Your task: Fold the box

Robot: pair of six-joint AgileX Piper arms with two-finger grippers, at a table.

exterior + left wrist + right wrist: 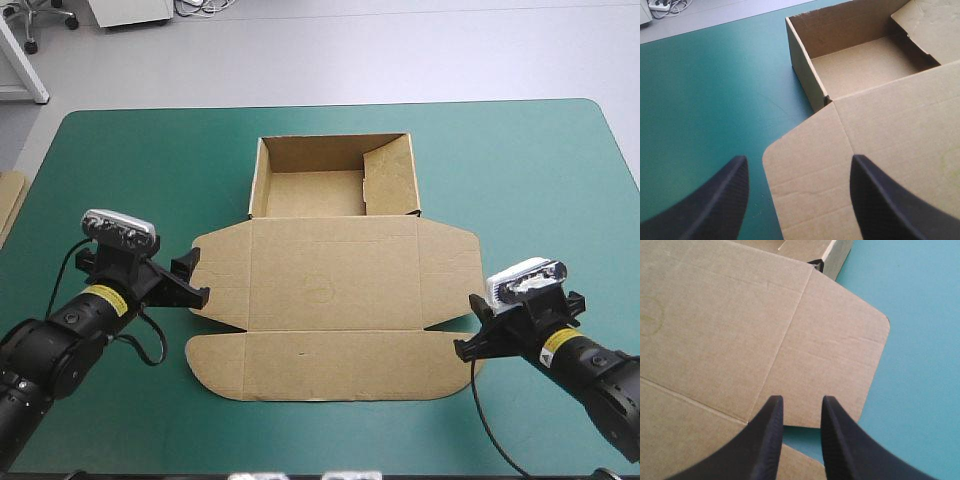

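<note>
Starting at the left edge of the table [520,170], with its teal-green cover, a strip of more brown board [8,205] pokes into sight. Next comes the left gripper [193,280], held well up just beside the left side flap [222,275] of the box [335,250]. Its black fingers [725,200] are spread wide with nothing between them. In the left wrist view the rounded corner of that flap lies ahead of the gap, and one finger is over the bare cover.

The box sits in the middle of the table. Its far part is an open tray [310,190] with its walls raised, and a notched panel [392,172] stands along the tray's right side. The lid [335,275] lies flat on the cover on the near side of the tray, with a faint circle [318,288] marked on it. A long front flap [330,365] also lies flat, nearest the robot.

The right side flap [450,270] lies flat too, with rounded corners. The right gripper [472,328] is at the notch where this flap meets the front flap. Its fingers [765,440] stand only a little apart and pinch nothing, and their tips are just at the flap's near edge.
</note>
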